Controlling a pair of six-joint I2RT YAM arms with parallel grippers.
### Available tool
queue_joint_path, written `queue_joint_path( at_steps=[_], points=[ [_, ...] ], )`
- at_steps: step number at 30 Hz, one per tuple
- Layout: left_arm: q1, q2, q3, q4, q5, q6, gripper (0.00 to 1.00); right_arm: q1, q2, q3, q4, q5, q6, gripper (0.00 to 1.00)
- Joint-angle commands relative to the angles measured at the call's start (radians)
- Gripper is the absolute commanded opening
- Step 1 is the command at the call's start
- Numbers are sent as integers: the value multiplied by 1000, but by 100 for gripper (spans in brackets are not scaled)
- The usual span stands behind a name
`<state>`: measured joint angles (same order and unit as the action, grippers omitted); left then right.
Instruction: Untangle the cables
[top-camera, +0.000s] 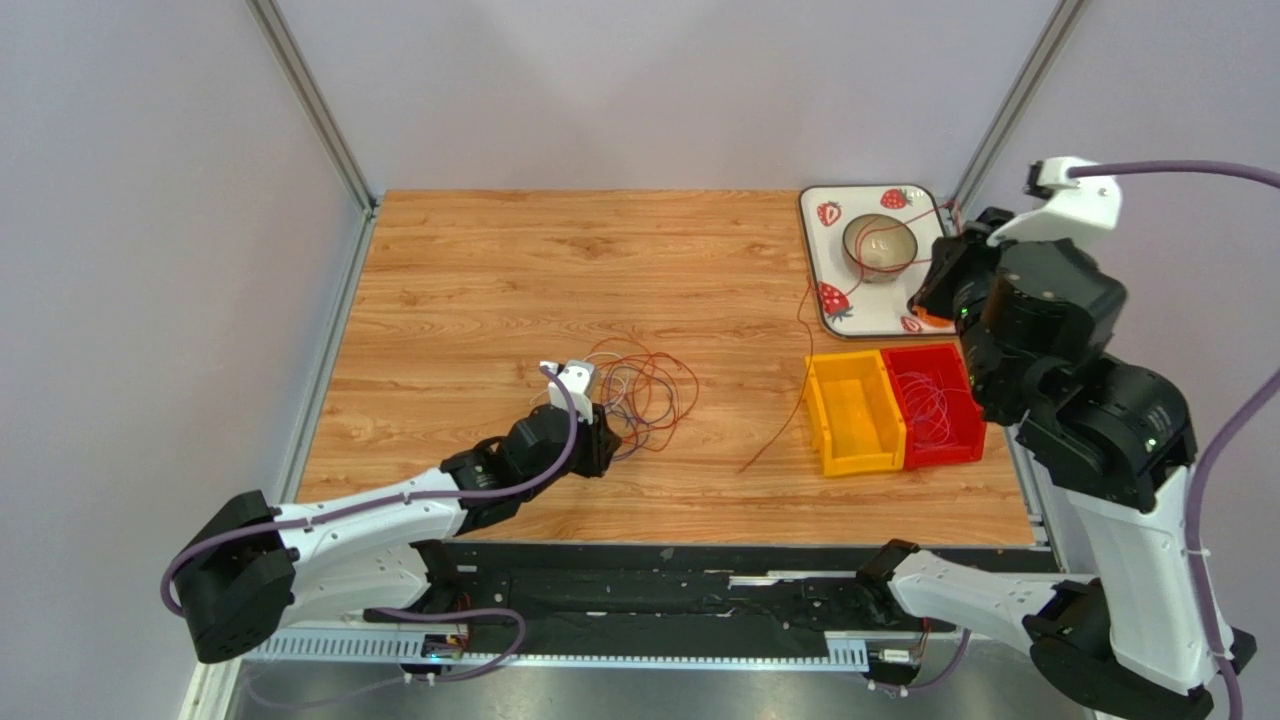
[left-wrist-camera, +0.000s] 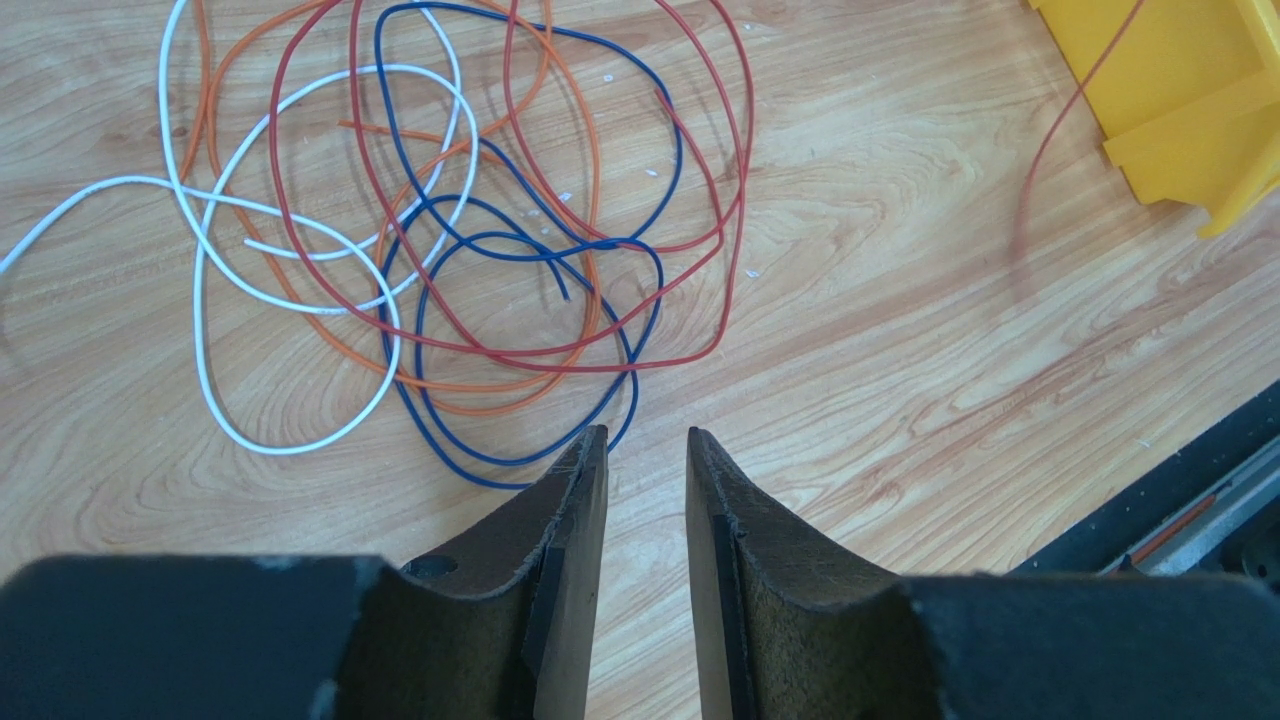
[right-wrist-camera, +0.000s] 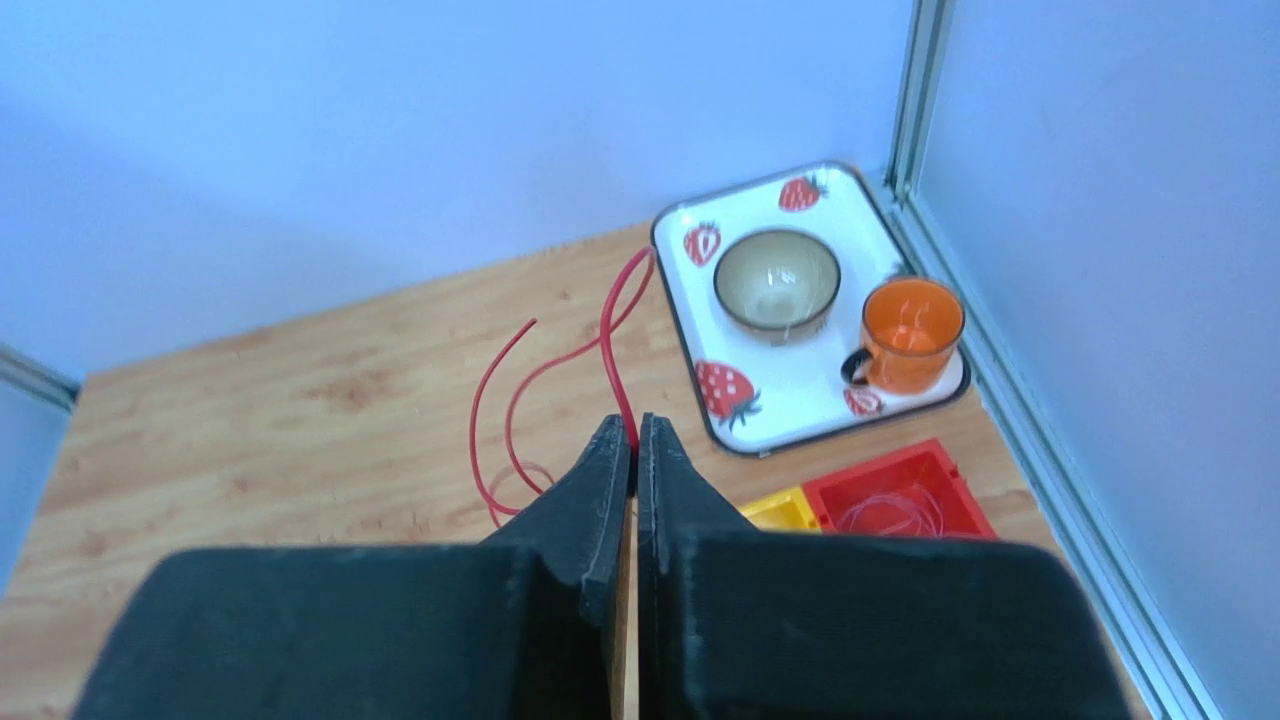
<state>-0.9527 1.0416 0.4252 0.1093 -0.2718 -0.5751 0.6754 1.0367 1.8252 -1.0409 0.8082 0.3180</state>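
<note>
Right wrist view. Right gripper (right-wrist-camera: 633, 428): jaws closed, tips together, only a hairline gap between them. A red cable (right-wrist-camera: 475, 405) runs into the tips and is pinched there. From the tips one strand rises to the far left corner of the tray (right-wrist-camera: 857, 248); other strands loop over the wooden table (right-wrist-camera: 301, 405) left of the fingers.

Tray: white, strawberry prints, dark rim, in the table's far right corner. On it stand a bowl (right-wrist-camera: 775, 281) and an orange mug (right-wrist-camera: 909, 333), just beside each other.

Nearer than the tray is a red bin (right-wrist-camera: 962, 503) holding a pale wire coil (right-wrist-camera: 887, 515). The yellow bin (right-wrist-camera: 778, 510) touches its left side, mostly hidden behind the gripper.
</note>
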Motion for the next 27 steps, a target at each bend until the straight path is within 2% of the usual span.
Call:
queue_joint_path(
  at_steps=[1,6,15,23,27],
  points=[
    [5,-11,-2,43,-7,-11,34,-5,11,121,133,100,-121,0],
    [5,-6,-3,47,-7,-12,34,-5,42,227,258,147,-241,0],
    [5,-5,-5,52,-7,-14,34,-4,118,379,374,115,-315,0],
    [5,-6,-8,56,-7,-16,34,-4,131,365,493,106,-368,0],
    [5,-2,-8,58,-6,-16,34,-4,178,460,547,68,-428,0]
  ],
)
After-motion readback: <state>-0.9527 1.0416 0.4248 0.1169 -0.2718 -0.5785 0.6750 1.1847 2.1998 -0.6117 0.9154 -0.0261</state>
